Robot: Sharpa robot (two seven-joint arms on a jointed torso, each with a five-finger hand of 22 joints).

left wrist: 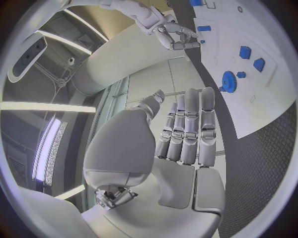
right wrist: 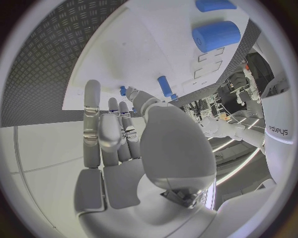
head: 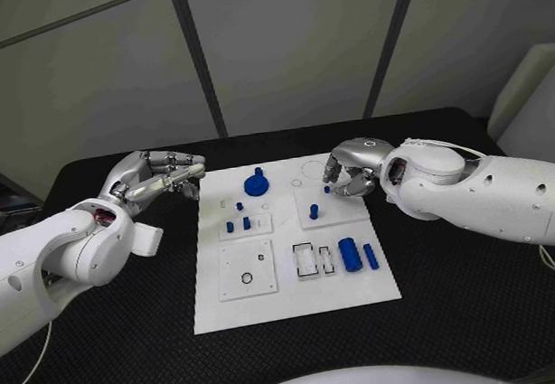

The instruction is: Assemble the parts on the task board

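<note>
The white task board (head: 299, 285) lies in the middle of the black table. On it stand a blue gear (head: 258, 185), small blue pegs (head: 239, 223) and a taller peg (head: 314, 210); a thick blue cylinder (head: 348, 254) and a slim one (head: 371, 256) lie nearer me. My right hand (head: 352, 172) hovers over the board's far right part with its fingers curled down. A small blue peg (right wrist: 123, 90) shows between its thumb and fingertips (left wrist: 186, 35). My left hand (head: 158, 177) is at the board's far left corner, fingers straight and holding nothing (left wrist: 186, 129).
Raised white blocks with holes (head: 248, 269) and rectangular slots (head: 307, 260) sit on the board's near half. Black table (head: 134, 350) surrounds the board. Grey wall panels (head: 292, 55) stand behind the table's far edge.
</note>
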